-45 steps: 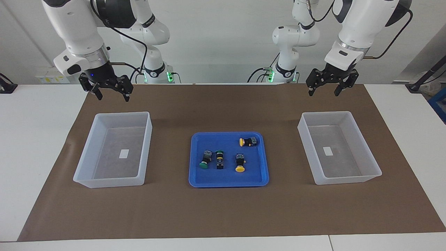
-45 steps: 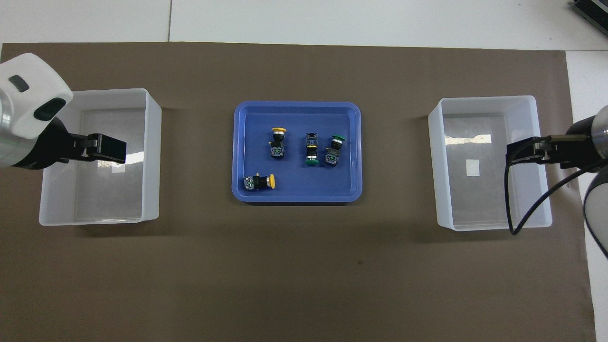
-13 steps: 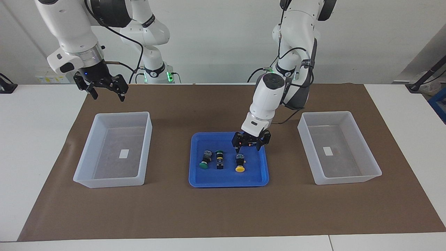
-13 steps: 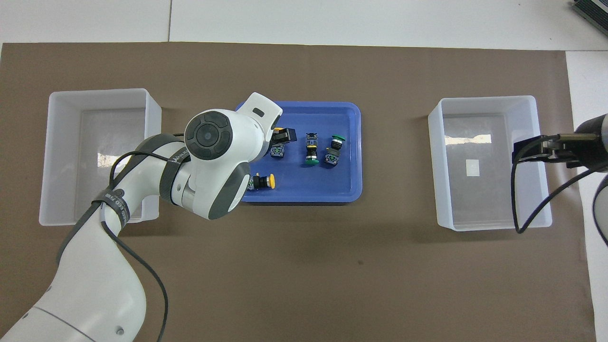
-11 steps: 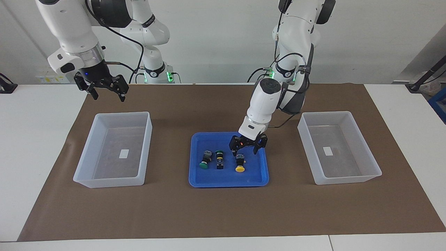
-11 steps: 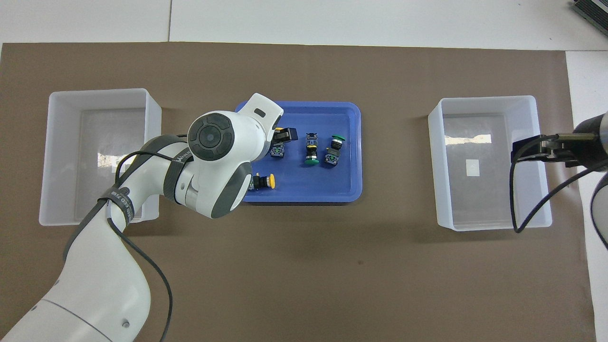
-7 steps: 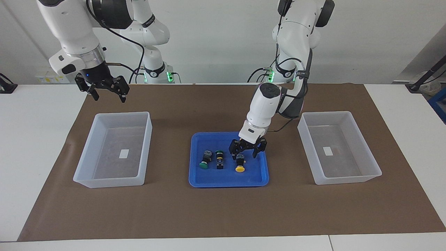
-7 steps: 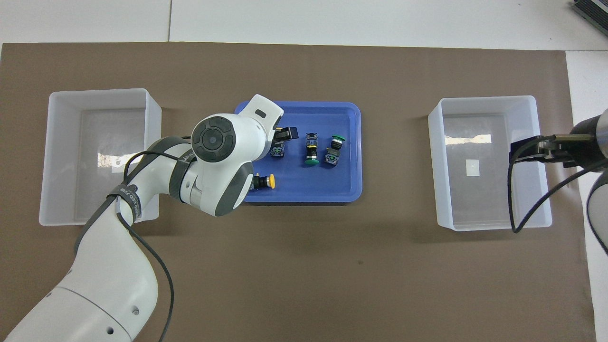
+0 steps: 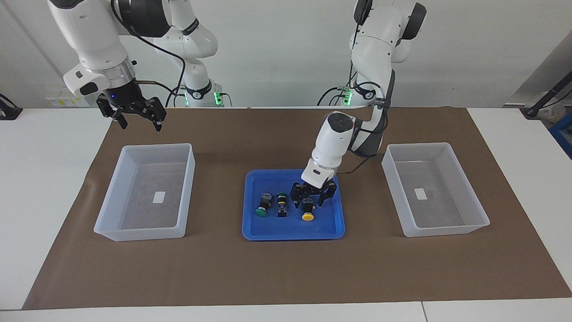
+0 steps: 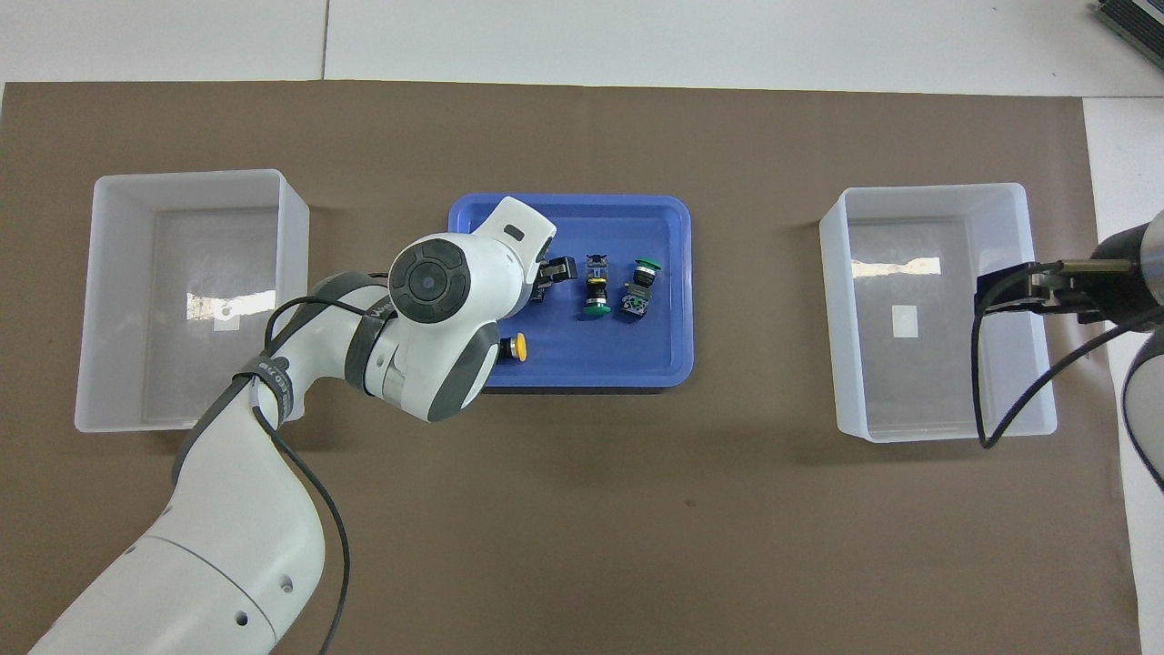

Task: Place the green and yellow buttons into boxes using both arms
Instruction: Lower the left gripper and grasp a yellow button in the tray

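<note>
Four buttons lie in the blue tray [image 9: 292,233]. My left gripper [image 9: 308,204] is open and low in the tray, its fingers either side of the black body of a yellow button [image 9: 307,217]. In the overhead view only one finger [image 10: 557,269] shows past the arm, and this button is hidden. The second yellow button [image 10: 517,347] lies nearer to the robots, hidden by the arm in the facing view. Two green buttons [image 9: 261,212] [image 9: 281,197] lie beside it toward the right arm's end. My right gripper [image 9: 137,117] is open, empty and raised.
Two empty translucent boxes stand on the brown mat, one at the right arm's end [image 9: 147,146] and one at the left arm's end [image 9: 420,146]. The right gripper hangs over its box.
My left arm swung from its rest pose over the tray, passed the yellow button nearer the robots and lowered around the other yellow button. The right gripper has hardly moved.
</note>
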Robot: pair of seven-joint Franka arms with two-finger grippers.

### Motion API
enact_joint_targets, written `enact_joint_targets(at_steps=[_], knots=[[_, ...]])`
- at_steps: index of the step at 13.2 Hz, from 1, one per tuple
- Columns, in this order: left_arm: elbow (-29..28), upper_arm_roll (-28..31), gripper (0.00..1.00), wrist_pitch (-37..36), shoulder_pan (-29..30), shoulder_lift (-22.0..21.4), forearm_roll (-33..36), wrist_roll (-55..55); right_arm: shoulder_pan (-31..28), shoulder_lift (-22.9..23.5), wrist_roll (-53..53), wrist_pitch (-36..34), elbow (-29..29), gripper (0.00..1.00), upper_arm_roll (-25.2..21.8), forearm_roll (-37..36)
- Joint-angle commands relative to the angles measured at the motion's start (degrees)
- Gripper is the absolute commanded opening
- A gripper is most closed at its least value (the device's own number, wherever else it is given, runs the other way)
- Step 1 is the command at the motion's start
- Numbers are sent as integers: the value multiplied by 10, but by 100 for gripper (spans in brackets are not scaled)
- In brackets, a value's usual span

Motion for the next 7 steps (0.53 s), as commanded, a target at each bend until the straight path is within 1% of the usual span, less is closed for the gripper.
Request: enact_joint_targets(at_steps=[1,2,3,5,7], knots=[[-23,7,74,18,-8,-6,5,-1,-1,-20,8,14,-24,100,3,2],[-30,7,69,23,-8,-7,6,-1,-1,-20,8,14,-25,100,3,2],[-33,7,62,25,-8,-8,6,-1,-1,-20,6,14,-26,100,3,2],[-36,7,44,25,-8,-10,6,-1,-1,-20,5,14,-27,100,3,2],[-36,7,17,24,-8,-10,6,0,-2,-20,6,14,-27,100,3,2]])
